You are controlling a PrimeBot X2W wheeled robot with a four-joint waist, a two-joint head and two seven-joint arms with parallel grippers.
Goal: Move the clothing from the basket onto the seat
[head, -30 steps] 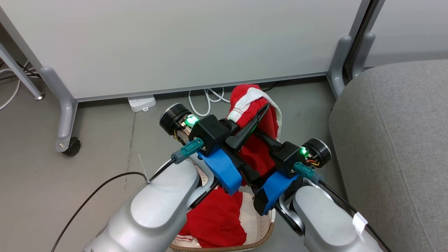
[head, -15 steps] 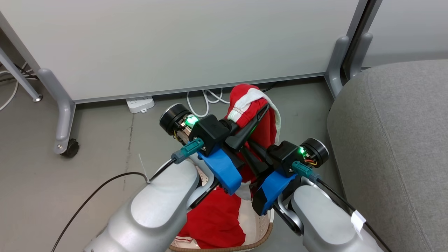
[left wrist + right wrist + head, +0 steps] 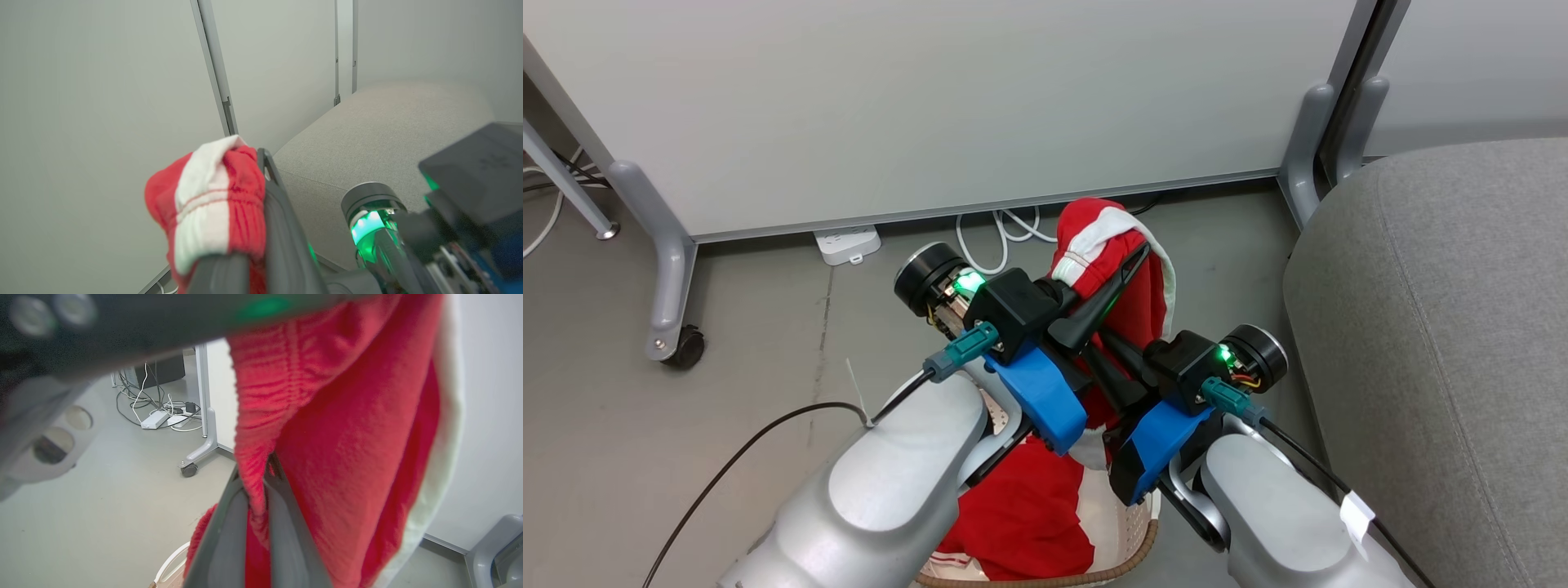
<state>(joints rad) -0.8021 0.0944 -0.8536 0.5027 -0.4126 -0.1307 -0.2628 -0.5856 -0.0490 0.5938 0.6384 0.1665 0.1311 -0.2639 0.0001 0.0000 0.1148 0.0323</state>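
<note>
Grey floor (image 3: 752,343) beneath you carries the basket (image 3: 1131,549), and your left end effector (image 3: 1135,257) and right end effector (image 3: 261,473) both pinch the red-and-white garment (image 3: 1094,237), half-lifted from it near the seat (image 3: 1437,327) (soft, light, probably floppy, so grip bunched folds)

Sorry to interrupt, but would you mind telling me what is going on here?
The robot has both grippers on a red and white garment above the basket. The left gripper is shut on its upper end, held high, and the right gripper is shut on a fold lower down. The rest of the cloth hangs into the basket. The seat stands to the right, and the garment is not on it yet.
</note>
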